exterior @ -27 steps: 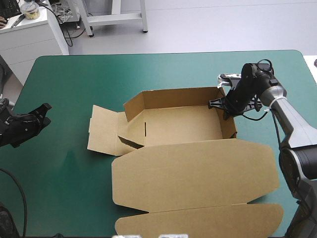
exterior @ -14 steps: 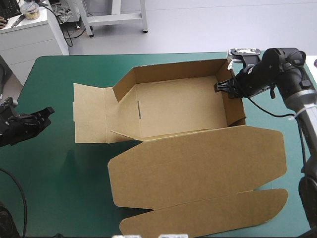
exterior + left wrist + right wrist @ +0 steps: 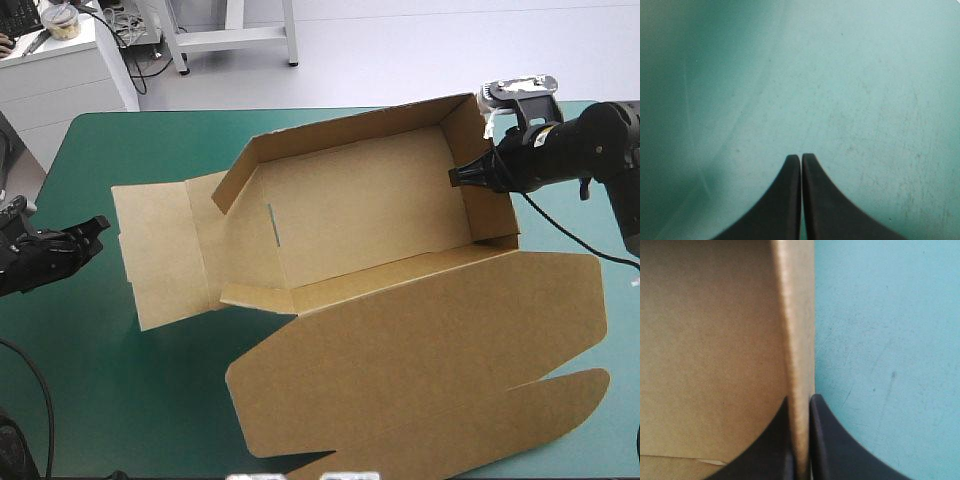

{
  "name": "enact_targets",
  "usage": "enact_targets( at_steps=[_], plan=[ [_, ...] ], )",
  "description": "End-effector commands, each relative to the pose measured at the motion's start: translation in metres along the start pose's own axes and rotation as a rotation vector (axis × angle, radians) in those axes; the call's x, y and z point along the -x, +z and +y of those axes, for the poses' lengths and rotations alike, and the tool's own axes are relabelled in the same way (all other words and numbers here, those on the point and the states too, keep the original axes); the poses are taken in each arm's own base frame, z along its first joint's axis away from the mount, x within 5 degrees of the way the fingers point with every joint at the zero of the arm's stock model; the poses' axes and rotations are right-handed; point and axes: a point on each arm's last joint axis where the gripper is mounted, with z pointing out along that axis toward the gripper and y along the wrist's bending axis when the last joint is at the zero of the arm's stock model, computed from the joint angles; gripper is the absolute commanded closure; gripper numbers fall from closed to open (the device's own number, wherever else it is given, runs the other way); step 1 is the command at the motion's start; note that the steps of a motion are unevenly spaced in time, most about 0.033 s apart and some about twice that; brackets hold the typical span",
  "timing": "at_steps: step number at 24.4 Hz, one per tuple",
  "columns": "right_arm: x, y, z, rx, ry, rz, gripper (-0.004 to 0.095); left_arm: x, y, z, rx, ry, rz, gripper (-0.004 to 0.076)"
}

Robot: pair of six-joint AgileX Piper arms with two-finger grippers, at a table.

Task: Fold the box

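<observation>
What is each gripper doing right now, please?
Left gripper: shut, holding nothing, above the teal-green cover.
Right gripper: shut on the box, pinching its end wall.

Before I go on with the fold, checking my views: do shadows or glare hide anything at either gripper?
High view: even light, no glare on the box. Left wrist view: the teal-green cover darkens to one side of the shut left gripper, hiding nothing. Right wrist view: the box wall in the right gripper is lit, its inner face dimmer.

No readable text, label or number anywhere.
</observation>
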Motion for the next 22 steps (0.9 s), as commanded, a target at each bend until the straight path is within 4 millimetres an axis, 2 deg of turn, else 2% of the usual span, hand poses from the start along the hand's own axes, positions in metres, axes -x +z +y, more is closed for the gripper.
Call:
enact_targets(
  at_steps=[1, 4, 9, 11, 14, 19, 22],
  plan=[
    [0.005, -0.026, 0.012, 0.075, -0.026, -0.103, 0.0928, 0.007, -0.013, -0.010, -0.031, 0.050, -0.061, 0.0682],
    [0.006, -0.026, 0.016, 0.120, -0.042, -0.121, 0.0927, 0.006, -0.013, -0.010, -0.031, 0.091, -0.048, 0.0572],
    [0.010, -0.027, 0.020, 0.165, -0.020, -0.164, 0.0928, 0.004, -0.013, -0.010, -0.033, 0.095, -0.022, 0.0253],
    [0.011, -0.028, 0.020, 0.168, -0.018, -0.171, 0.0928, -0.001, -0.013, -0.014, -0.064, 0.050, 0.024, 0.0165],
    [0.011, -0.028, 0.021, 0.174, -0.016, -0.177, 0.0928, -0.009, -0.010, -0.026, -0.128, 0.085, 0.082, 0.0168],
    [0.015, -0.029, 0.023, 0.201, 0.000, -0.214, 0.0928, -0.032, 0.001, -0.075, -0.305, 0.220, 0.140, 0.0168],
    [0.016, -0.026, 0.022, 0.193, 0.000, -0.211, 0.0928, -0.040, 0.002, -0.088, -0.366, 0.239, 0.166, 0.0168]
  ],
)
